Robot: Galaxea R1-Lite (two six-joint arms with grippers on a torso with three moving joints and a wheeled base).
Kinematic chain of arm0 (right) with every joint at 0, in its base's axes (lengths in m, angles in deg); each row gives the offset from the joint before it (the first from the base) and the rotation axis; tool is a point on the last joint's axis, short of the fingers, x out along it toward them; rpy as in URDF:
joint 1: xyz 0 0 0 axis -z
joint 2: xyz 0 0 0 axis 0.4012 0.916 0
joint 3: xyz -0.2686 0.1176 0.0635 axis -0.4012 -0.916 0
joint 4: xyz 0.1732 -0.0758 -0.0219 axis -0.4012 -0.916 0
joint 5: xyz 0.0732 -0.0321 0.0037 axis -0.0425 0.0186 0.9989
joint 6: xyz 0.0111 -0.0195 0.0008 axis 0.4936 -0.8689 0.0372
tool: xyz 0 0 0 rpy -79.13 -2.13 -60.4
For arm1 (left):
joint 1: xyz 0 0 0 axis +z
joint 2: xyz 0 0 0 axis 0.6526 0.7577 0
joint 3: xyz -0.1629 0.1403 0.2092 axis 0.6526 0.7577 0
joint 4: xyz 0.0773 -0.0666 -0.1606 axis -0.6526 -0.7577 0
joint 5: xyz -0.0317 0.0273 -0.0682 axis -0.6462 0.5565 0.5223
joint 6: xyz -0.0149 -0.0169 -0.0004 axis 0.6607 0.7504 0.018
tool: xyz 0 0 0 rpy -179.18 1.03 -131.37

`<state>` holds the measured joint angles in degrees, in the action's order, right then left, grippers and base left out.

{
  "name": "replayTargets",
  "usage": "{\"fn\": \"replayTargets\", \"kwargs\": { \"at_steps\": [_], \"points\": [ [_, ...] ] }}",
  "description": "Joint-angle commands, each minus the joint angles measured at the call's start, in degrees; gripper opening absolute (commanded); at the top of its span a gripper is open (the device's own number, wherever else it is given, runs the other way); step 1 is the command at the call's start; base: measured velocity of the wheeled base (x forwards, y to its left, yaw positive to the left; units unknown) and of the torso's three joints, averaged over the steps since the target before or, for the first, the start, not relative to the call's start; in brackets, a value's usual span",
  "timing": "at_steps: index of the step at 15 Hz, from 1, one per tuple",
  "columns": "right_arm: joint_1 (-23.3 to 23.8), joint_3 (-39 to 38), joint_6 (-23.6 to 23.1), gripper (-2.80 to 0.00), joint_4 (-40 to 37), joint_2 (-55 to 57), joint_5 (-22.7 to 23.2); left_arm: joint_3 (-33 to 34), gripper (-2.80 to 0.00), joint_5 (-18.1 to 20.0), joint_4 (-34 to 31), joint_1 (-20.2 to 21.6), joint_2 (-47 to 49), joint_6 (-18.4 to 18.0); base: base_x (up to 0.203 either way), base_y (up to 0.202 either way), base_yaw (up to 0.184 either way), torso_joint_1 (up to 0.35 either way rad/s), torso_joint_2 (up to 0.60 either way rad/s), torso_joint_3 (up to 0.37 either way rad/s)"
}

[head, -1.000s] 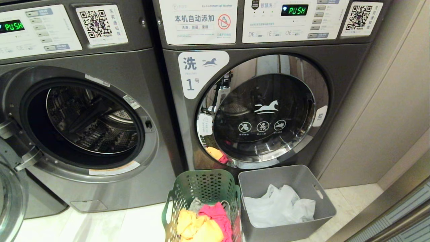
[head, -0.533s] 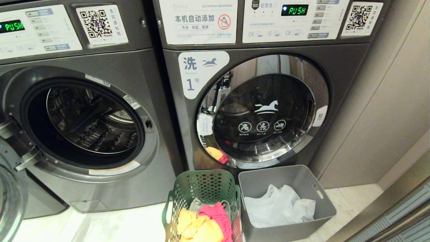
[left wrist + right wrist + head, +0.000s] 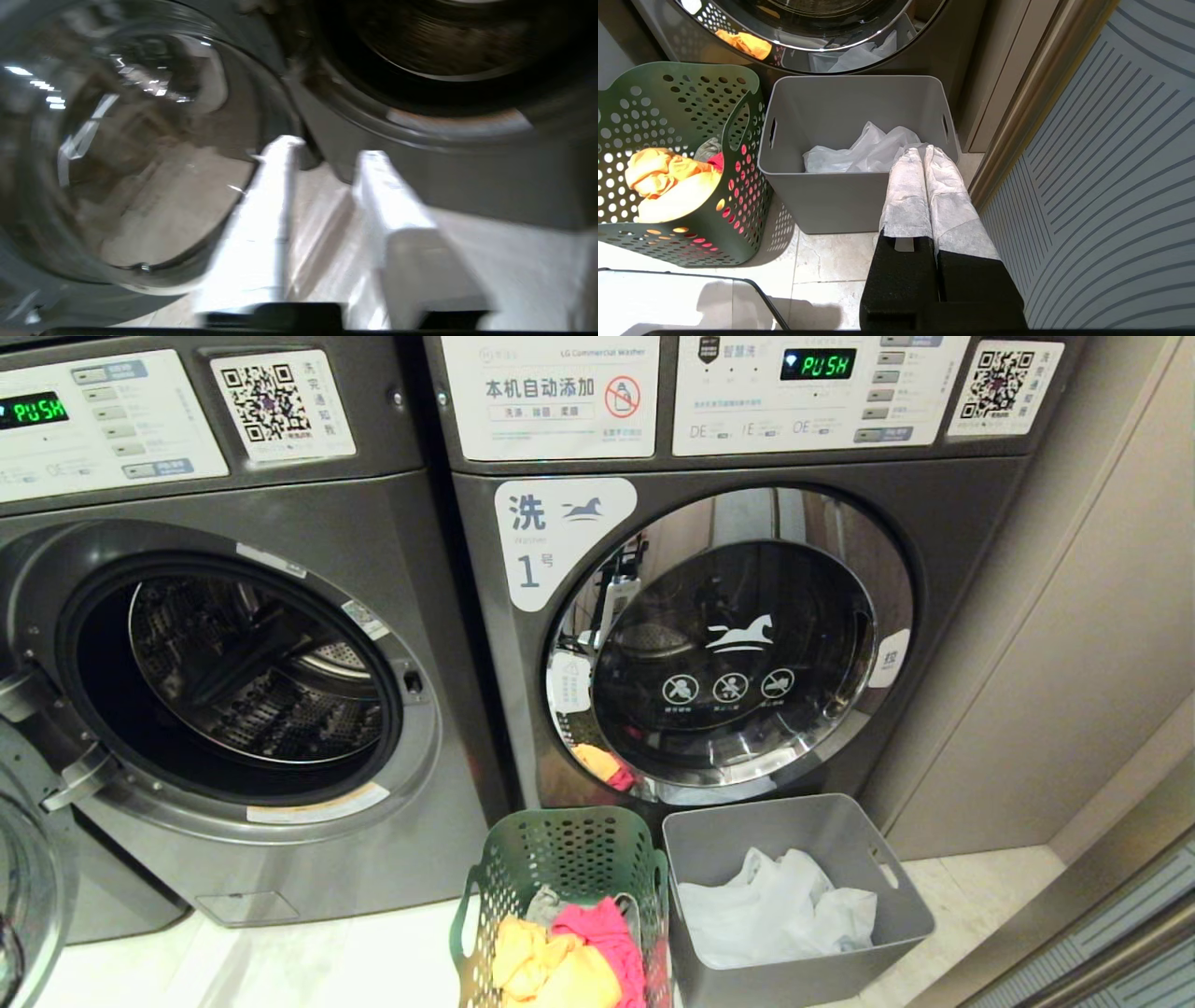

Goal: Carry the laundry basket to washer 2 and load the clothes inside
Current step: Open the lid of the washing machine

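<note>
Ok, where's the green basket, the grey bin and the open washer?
green basket (image 3: 560,859), head view, perforated back wall
grey bin (image 3: 747,835), head view, bare inside wall
open washer (image 3: 308,863), head view, front panel below opening

Pale tiled floor (image 3: 962,887), beige wall panel (image 3: 1074,644) right, striped grey panel (image 3: 1111,163) beside it

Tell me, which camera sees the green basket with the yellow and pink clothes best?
The right wrist view shows the green basket best: nearly whole, with holes, handle and clothes inside. The head view cuts off the basket at the picture's bottom edge. The left wrist view shows no basket, only the open washer.
</note>
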<state>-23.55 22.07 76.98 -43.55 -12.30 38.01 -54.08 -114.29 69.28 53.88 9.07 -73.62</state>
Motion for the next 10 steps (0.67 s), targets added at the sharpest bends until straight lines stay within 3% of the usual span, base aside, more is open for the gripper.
{"fn": "replayTargets", "kwargs": {
  "at_steps": [1,3,4,7,10],
  "points": [
    [0.0,0.0,0.0,-2.8,-0.1,0.1,0.0,10.7,-2.8,3.3,-1.5,-5.8,-10.8,-0.1,0.0,0.0,0.0,0.0,0.0,0.0],
    [0.0,0.0,0.0,-2.8,-0.1,0.0,0.1,18.6,-2.8,7.6,-5.6,-6.9,-18.9,0.8,0.0,0.0,0.0,0.0,0.0,0.0],
    [0.0,0.0,0.0,-2.8,-0.1,0.0,0.0,19.3,-2.8,9.5,-10.0,-7.3,-23.3,1.7,0.0,0.0,0.0,0.0,0.0,0.0],
    [0.0,0.0,0.0,-2.8,-0.1,0.0,0.0,18.1,-2.8,14.8,-19.6,-8.3,-32.6,3.1,0.0,0.0,0.0,0.0,0.0,0.0],
    [0.0,0.0,0.0,-2.8,-0.1,0.0,0.0,15.9,-2.8,17.8,-27.8,-10.9,-41.1,3.3,0.0,0.0,0.0,0.0,0.0,0.0]
  ]
}}
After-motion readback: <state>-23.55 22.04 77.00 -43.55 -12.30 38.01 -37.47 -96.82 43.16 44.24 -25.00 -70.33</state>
